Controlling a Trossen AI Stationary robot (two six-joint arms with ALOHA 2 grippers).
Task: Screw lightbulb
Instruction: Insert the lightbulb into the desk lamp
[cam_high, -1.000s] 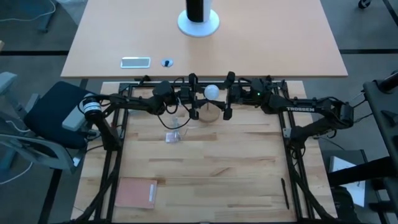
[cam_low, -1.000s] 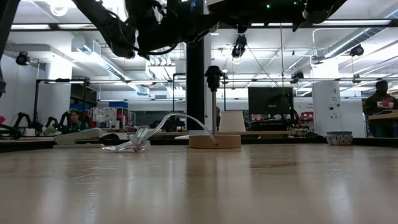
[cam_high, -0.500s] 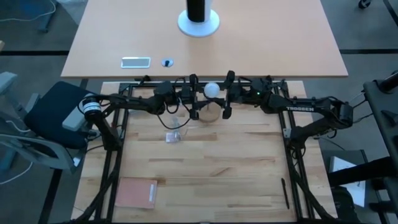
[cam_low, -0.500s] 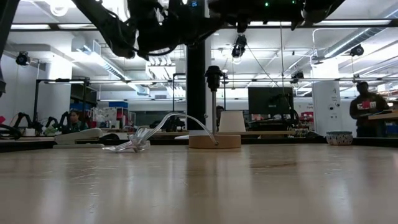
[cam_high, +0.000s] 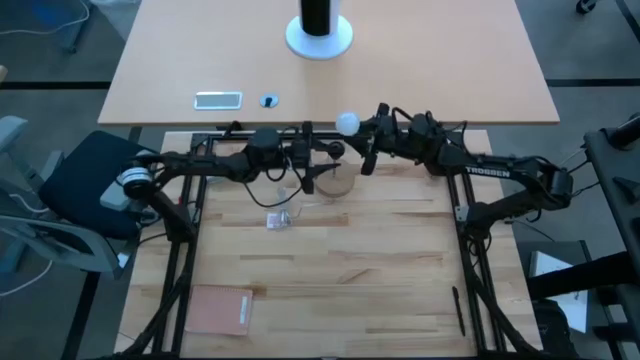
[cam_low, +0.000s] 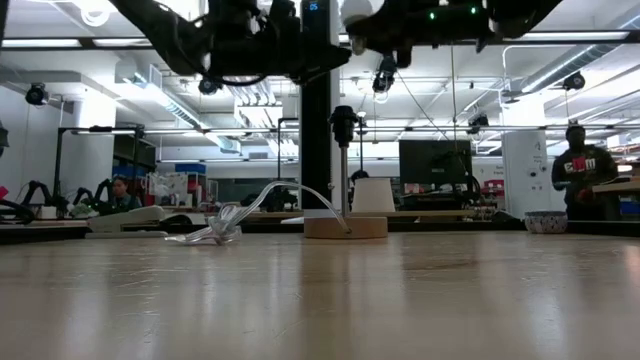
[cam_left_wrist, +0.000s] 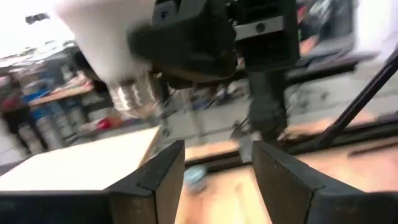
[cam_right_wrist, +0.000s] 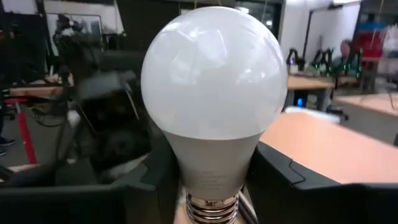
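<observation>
High view shows the butcher-block table (cam_high: 330, 280) with both dark arms reaching in toward the middle of its far edge. The right gripper (cam_high: 358, 135) is raised above that edge and pinches the lightbulb (cam_right_wrist: 211, 81) by its opaque white neck, one finger on each side, as the right wrist view shows. The frosted globe points up and the metal screw base (cam_right_wrist: 212, 208) points down below the fingers. The left gripper (cam_left_wrist: 216, 165) hangs close beside it with its fingers spread and nothing between them. Below and slightly nearer stands the lamp holder, a round wooden base (cam_low: 345, 227) close to the far edge with a thin stem and a black socket (cam_low: 343, 122) on top. The socket is the only receptacle here and looks empty in the low view. The lamp's bundled clear cord lies on the table a little toward the left edge from the base. The bulb is probably very light, smooth and slippery, with a shell that could crack under a hard squeeze. The neck or the widest part of the globe is likely the best hold, since it leaves the thread free to enter the socket. The wooden base may need steadying while the bulb is turned.
</observation>
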